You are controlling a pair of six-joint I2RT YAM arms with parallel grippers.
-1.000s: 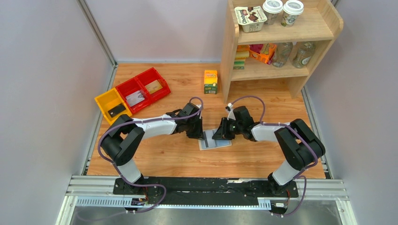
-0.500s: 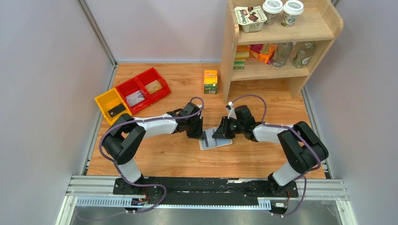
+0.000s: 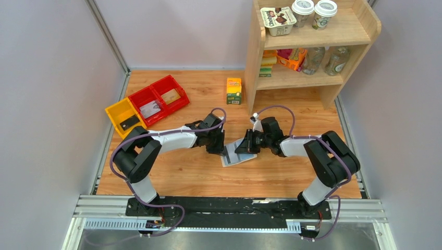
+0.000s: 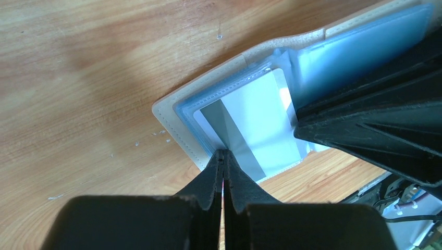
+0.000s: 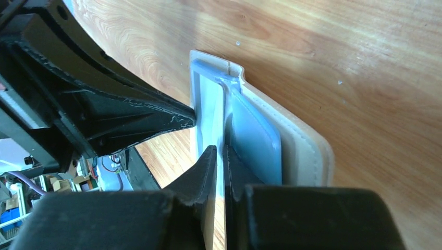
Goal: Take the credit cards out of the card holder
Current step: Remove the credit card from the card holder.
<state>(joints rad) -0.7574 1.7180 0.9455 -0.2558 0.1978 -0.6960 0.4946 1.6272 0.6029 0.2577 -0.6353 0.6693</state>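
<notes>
Open card holder (image 4: 172, 112) lay flat on the bench (image 3: 182, 174), mid-bench between the two arms, beige side down, blue sleeves up. Only the left wrist view showed the contents: a whitish credit card (image 4: 260, 122) with a grey stripe on the flat half, at the clear sleeve; couldn't tell whether it was fully inside. In that view the left pincer (image 4: 223, 156) was closed tip to tip, with the tips on the card's near edge at the stripe. Couldn't tell if the edge was caught between them. The right wrist view gave the other side: the right pincer (image 5: 221, 153) was narrowed to a slit, beside a thin blue inner leaf of the holder that stood up off the flat half. The left wrist view showed that leaf only as a tilted blue panel behind a black finger. The top view resolved no sleeves, just a pale rectangle with a dark stripe, but it gave the layout: both pincers almost nose to nose over the holder, one from each side. Further out, in the top view only: a yellow bin (image 3: 124, 117) and two red bins (image 3: 159, 99) in a row at far left, each with something flat inside, a small carton (image 3: 234, 91) near the foot of a wooden shelf (image 3: 333, 83) holding cups, bottles and packets.
</notes>
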